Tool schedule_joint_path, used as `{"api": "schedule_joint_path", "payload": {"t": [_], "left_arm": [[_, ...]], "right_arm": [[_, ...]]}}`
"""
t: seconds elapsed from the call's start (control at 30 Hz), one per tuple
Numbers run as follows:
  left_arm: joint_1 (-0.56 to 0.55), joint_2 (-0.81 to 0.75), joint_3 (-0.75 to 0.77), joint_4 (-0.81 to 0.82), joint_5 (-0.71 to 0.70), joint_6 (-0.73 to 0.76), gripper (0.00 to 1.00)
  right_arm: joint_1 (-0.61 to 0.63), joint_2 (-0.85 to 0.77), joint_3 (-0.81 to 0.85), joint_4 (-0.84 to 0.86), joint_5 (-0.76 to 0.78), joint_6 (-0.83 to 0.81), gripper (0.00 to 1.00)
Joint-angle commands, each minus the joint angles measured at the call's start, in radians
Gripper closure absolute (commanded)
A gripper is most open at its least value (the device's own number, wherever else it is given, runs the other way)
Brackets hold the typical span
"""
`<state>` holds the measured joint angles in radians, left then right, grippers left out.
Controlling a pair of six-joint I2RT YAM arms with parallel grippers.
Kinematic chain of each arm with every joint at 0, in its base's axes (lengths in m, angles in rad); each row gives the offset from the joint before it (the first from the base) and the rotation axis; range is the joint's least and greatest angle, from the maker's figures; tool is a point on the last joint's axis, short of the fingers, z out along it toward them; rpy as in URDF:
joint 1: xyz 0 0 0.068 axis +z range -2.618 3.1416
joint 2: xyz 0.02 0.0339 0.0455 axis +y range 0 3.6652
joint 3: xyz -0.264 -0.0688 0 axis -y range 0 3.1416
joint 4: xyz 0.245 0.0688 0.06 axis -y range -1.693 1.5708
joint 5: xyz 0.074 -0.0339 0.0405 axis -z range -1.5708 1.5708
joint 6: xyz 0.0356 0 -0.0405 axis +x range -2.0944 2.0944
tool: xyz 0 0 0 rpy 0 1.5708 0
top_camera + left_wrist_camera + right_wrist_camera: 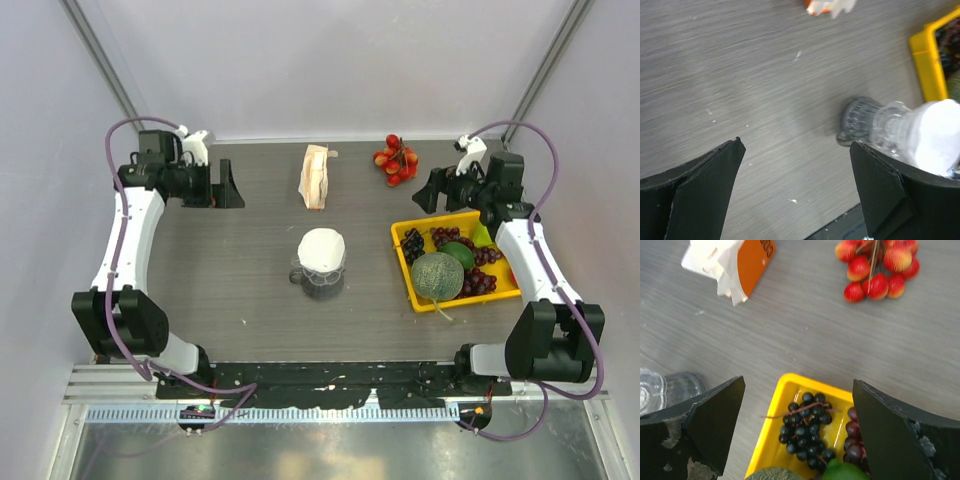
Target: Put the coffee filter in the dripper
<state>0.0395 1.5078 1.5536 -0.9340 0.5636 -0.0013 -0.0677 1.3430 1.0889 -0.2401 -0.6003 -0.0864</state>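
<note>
left gripper (pixel 797 144), grey woodgrain table (pixel 740 75), walls (pixel 330 60) seemingly white

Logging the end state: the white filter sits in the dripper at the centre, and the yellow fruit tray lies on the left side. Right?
No: the yellow fruit tray lies on the right side, as the top external view shows. The white filter does sit in the dripper at the centre.

White coffee filter (pixel 322 247), yellow tray (pixel 400 262)
</note>
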Motion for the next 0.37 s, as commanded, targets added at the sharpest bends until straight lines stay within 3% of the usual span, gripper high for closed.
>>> {"api": "schedule_joint_path", "payload": {"t": [0.0,0.33], "left_arm": [[0.003,-0.066,-0.108,0.01,-0.151,0.069,0.01],[0.002,-0.13,-0.164,0.09,-0.24,0.032,0.01]], "right_arm": [[0.0,-0.076,-0.046,0.027,0.03,-0.065,0.05],[-0.001,-0.079,-0.043,0.051,0.03,-0.049,0.04]]}}
